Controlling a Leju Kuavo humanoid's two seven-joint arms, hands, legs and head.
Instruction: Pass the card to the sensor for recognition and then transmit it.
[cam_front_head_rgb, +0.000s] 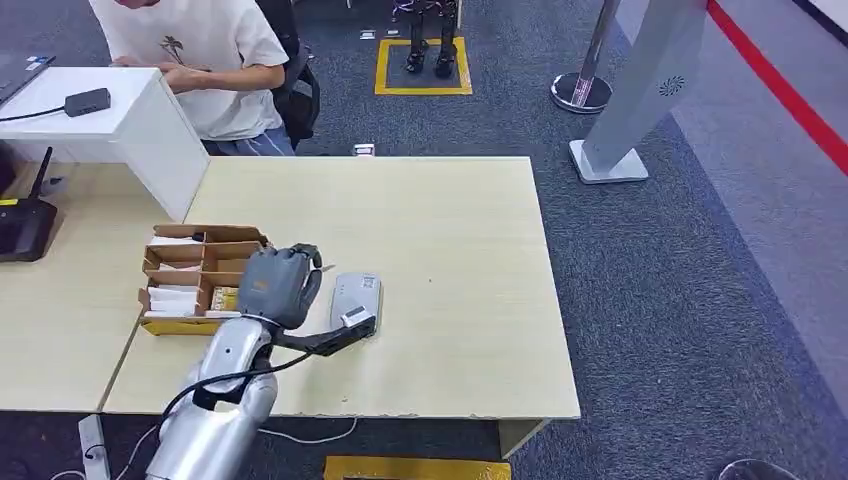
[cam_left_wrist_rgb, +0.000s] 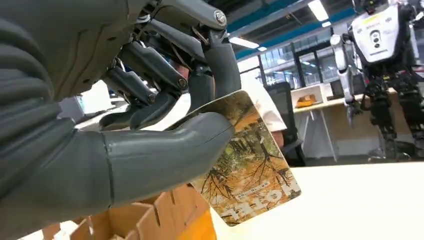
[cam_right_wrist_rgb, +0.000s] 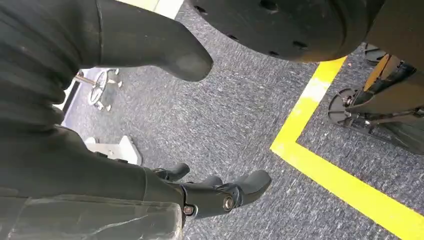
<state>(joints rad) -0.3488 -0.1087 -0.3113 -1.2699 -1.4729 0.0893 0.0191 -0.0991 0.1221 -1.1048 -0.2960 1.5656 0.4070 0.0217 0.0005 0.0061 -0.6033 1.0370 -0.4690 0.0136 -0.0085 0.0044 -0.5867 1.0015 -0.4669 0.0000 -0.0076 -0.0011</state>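
Observation:
My left hand (cam_front_head_rgb: 280, 285) hovers well above the table between the cardboard box (cam_front_head_rgb: 165, 325) and the flat grey sensor (cam_front_head_rgb: 358, 298). In the left wrist view, this hand (cam_left_wrist_rgb: 150, 150) pinches a card (cam_left_wrist_rgb: 252, 172) printed with a yellow-brown tree picture between its thumb and fingers, and the box (cam_left_wrist_rgb: 150, 222) lies just below. The card stands tilted on edge. My right hand (cam_right_wrist_rgb: 100, 185) hangs over the carpet floor with its fingers apart and nothing in it.
The box's compartments hold several more cards. A person in a white shirt (cam_front_head_rgb: 215, 60) sits behind the table's far edge. A white partition (cam_front_head_rgb: 150, 130) and a black router (cam_front_head_rgb: 25, 225) stand at the left. Another robot (cam_left_wrist_rgb: 382, 60) stands in the background.

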